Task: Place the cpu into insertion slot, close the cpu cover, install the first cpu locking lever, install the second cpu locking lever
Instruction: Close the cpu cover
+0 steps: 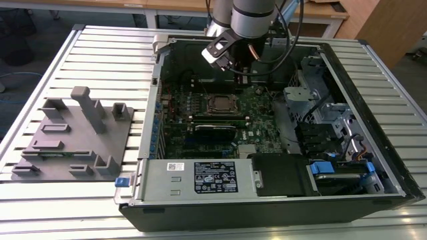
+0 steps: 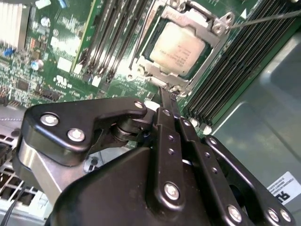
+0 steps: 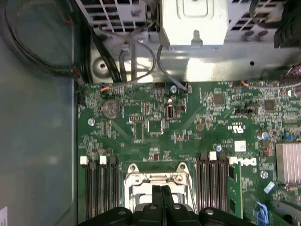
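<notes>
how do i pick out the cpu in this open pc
Start at the open case on the slatted table, then its green board. Near the board's middle sits a silvery frame; the cpu is the flat, dull grey square inside its window, unlike the long black memory slots flanking it.

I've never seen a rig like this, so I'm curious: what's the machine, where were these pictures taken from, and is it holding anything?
It's a robot arm reaching into an open computer case lying on a slatted table; a grey fixture sits at the exterior view's left. That picture comes from a camera off the arm; both wrist views ride on the arm. Its gripper is shut, nothing seen in it, tip beside the cover, which lies over the cpu on the board.
</notes>
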Robot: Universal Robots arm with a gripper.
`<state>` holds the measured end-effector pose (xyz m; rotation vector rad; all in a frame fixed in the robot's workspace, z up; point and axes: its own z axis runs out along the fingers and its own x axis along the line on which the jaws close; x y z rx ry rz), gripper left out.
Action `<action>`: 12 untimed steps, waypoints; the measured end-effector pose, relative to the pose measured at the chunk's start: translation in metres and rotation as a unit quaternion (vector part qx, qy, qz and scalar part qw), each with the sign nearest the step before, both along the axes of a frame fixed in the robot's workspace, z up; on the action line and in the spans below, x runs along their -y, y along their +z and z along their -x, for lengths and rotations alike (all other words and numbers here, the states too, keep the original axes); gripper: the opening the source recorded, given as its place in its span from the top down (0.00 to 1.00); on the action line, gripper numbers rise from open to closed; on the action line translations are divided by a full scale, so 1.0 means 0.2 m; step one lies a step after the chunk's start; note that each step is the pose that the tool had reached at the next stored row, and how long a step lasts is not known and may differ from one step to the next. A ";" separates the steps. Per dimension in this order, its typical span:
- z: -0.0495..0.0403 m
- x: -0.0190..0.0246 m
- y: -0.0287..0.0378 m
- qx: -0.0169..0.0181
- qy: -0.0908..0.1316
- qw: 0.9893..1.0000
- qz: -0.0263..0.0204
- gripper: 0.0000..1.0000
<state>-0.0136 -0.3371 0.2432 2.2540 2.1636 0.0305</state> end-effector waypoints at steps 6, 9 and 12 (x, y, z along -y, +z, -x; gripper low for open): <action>0.000 0.000 0.000 -0.003 0.000 1.000 0.000 0.90; 0.005 0.000 0.000 -0.003 0.000 1.000 0.000 0.90; 0.017 0.000 -0.001 -0.003 0.000 1.000 0.000 0.90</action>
